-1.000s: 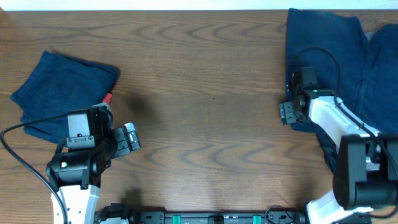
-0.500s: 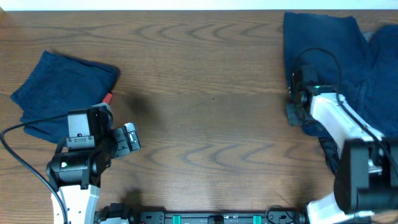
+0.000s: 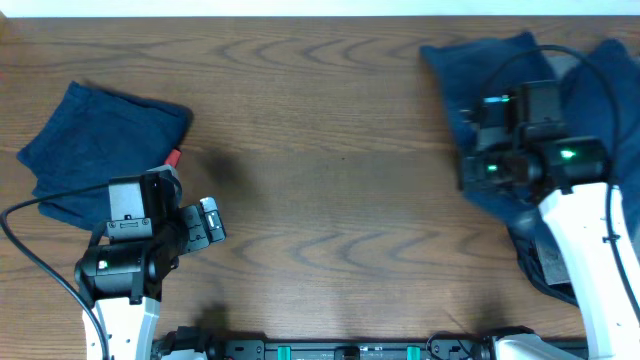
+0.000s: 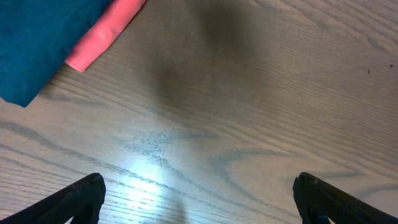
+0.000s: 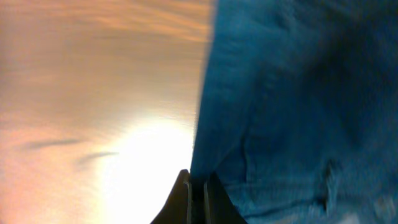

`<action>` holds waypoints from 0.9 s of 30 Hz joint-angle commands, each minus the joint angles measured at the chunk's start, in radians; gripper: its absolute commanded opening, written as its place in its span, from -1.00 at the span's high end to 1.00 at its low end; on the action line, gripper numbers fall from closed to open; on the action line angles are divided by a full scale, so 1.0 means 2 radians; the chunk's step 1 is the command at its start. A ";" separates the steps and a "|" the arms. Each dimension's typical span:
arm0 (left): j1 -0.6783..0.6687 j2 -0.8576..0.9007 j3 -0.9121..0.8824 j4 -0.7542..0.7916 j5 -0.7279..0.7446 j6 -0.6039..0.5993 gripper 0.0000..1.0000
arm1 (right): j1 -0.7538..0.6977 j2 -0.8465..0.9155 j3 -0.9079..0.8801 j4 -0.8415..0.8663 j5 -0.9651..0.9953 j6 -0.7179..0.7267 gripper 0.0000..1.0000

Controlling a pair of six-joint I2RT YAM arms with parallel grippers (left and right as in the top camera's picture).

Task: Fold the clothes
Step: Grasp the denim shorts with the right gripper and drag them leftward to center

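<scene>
In the overhead view, a folded navy piece (image 3: 95, 150) is seen at the upper left of the desk (image 3: 330, 150), with an orange-red piece (image 3: 175, 157) showing at its lower right edge. The left pincer (image 3: 207, 222) is held open over bare wood just right of it, touching nothing. At the upper right, a rumpled navy garment (image 3: 470, 70) is spread, and its left edge is clamped between the closed fingers of the right pincer (image 5: 196, 190).

no readable text, labels or numbers
</scene>
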 commanded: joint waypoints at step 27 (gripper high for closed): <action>0.001 0.009 0.008 0.029 0.070 -0.071 -0.96 | 0.207 0.104 -0.018 0.349 0.071 0.146 -0.98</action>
